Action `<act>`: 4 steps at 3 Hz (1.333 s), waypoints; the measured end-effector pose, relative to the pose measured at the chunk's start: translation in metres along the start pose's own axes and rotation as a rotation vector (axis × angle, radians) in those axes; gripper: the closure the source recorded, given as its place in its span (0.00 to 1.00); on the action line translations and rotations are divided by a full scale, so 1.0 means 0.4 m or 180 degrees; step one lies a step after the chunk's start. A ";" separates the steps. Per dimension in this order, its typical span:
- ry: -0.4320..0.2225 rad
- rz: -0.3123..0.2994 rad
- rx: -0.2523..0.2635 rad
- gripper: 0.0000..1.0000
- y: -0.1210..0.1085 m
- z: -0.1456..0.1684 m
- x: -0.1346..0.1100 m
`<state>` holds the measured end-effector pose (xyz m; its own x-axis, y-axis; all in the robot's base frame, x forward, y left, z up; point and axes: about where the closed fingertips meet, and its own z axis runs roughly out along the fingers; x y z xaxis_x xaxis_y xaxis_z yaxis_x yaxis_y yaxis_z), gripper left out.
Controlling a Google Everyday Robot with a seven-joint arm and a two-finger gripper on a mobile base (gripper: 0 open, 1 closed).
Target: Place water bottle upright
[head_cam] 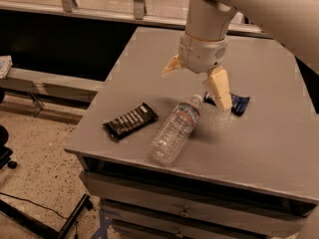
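Note:
The water bottle (175, 129) lies on its side on the grey table (259, 68), its white cap pointing to the back right and its base toward the front edge. It is clear ribbed plastic with a narrow label near the neck. My gripper (197, 82) hangs just above and behind the cap end, open, its two tan fingers (220, 88) spread wide with nothing between them. The right finger reaches down beside the cap; the left one sits higher.
A dark snack bar (130, 121) lies left of the bottle near the front left corner. A blue wrapper (237, 103) sits behind the right finger. Drawers run below the table's front edge (199, 176). Floor and a bench lie to the left.

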<state>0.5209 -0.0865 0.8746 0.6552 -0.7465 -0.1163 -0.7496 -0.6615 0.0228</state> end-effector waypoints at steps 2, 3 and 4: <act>-0.0143 -0.0013 -0.0065 0.00 0.011 0.038 -0.015; -0.0208 -0.0021 -0.0120 0.00 0.022 0.063 -0.031; -0.0247 -0.0022 -0.0163 0.18 0.031 0.076 -0.037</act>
<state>0.4990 -0.0816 0.8465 0.6497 -0.7353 -0.1931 -0.7380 -0.6710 0.0722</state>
